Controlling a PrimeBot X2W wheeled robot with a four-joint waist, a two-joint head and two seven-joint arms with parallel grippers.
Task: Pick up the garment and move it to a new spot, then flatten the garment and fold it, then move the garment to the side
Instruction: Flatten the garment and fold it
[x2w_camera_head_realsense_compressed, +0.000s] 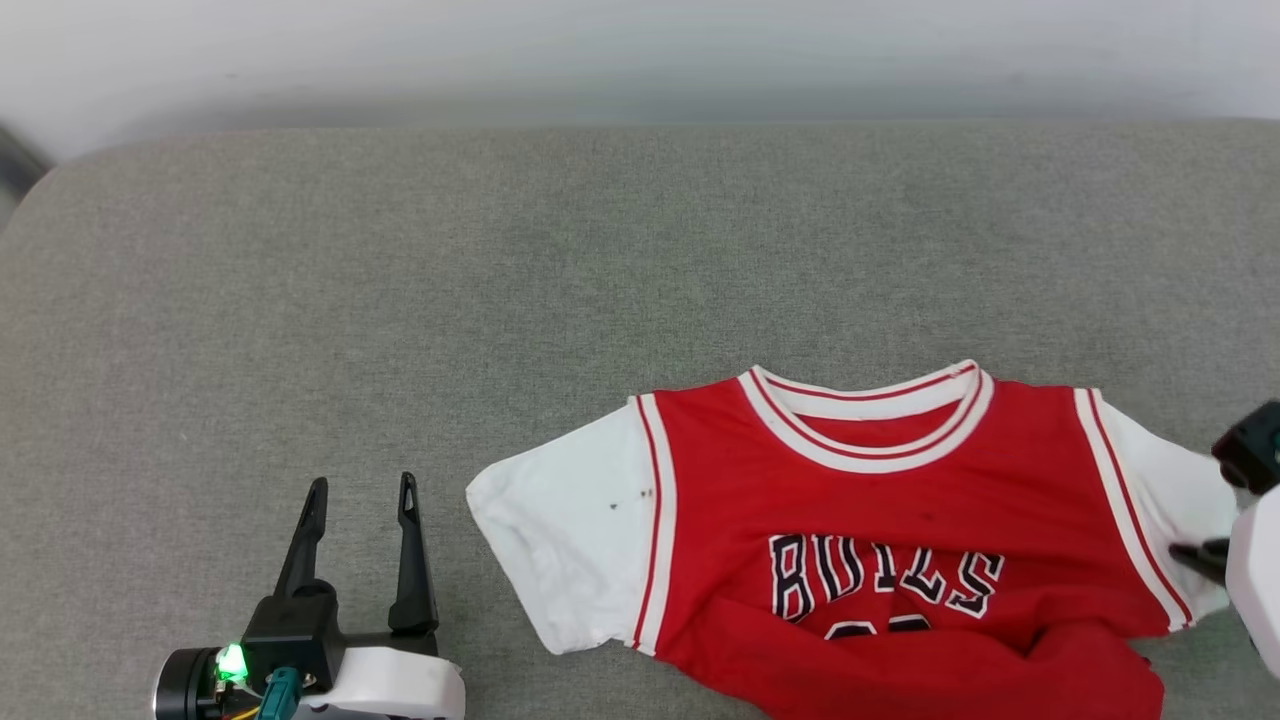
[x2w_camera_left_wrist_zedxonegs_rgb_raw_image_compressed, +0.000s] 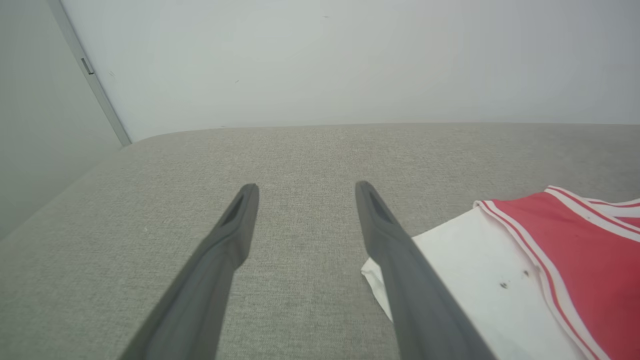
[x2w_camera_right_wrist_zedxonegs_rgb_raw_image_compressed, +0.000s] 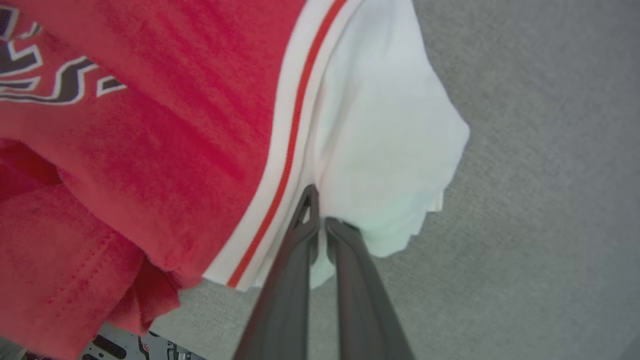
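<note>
fingers on my right gripper (x2w_camera_right_wrist_zedxonegs_rgb_raw_image_compressed: 320, 207) pinch the garment (x2w_camera_right_wrist_zedxonegs_rgb_raw_image_compressed: 175, 125) at its white sleeve; my left gripper (x2w_camera_head_realsense_compressed: 363, 483) rests beside it, fingers spread, pointing forward.

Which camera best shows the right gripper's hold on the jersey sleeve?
The right wrist view: the right gripper is shut on the garment's white sleeve. The head view has one dark finger at that sleeve's edge; the left wrist view has the other sleeve.

Bright, even, shadowless light; wrist views blur toward edges.
</note>
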